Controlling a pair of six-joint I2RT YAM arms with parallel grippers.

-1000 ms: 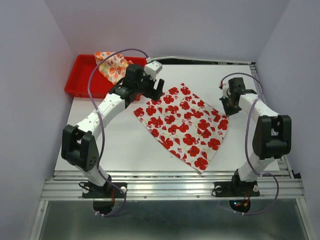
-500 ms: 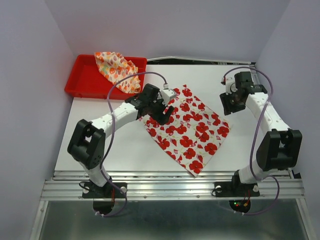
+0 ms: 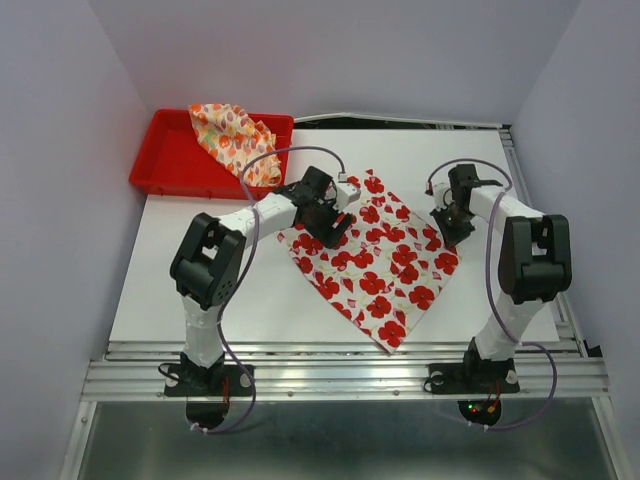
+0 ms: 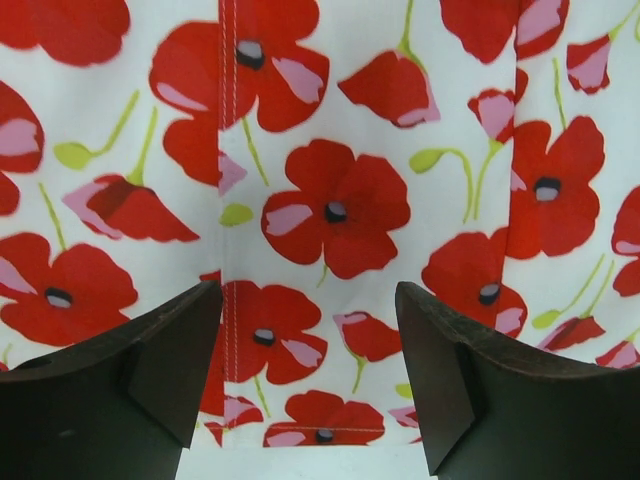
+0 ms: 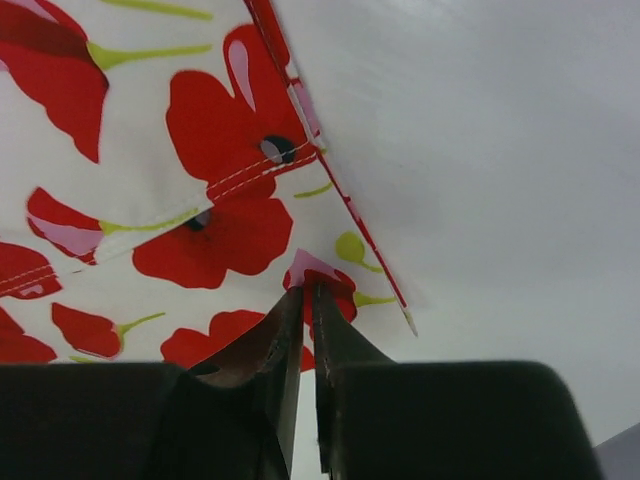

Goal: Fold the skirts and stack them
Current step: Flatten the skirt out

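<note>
The white skirt with big red flowers (image 3: 375, 265) lies spread flat in the middle of the white table. My left gripper (image 3: 335, 215) hovers open over its upper left edge; in the left wrist view its fingers (image 4: 165, 380) stand wide apart over the flowered cloth (image 4: 335, 205) and a stitched seam. My right gripper (image 3: 447, 228) is at the skirt's right corner. In the right wrist view its jaws (image 5: 308, 285) are nearly together, pinching a small peak of the cloth (image 5: 150, 170). The cream skirt with small orange marks (image 3: 232, 135) lies bunched in the tray.
A red plastic tray (image 3: 165, 160) sits at the back left corner of the table. Bare white table (image 3: 200, 290) stretches left of and in front of the flowered skirt. Grey walls close in the left, right and back sides.
My left gripper moved from beside the tray to the flowered skirt's upper left edge. My right gripper came down onto the skirt's right corner and closed on the cloth.
</note>
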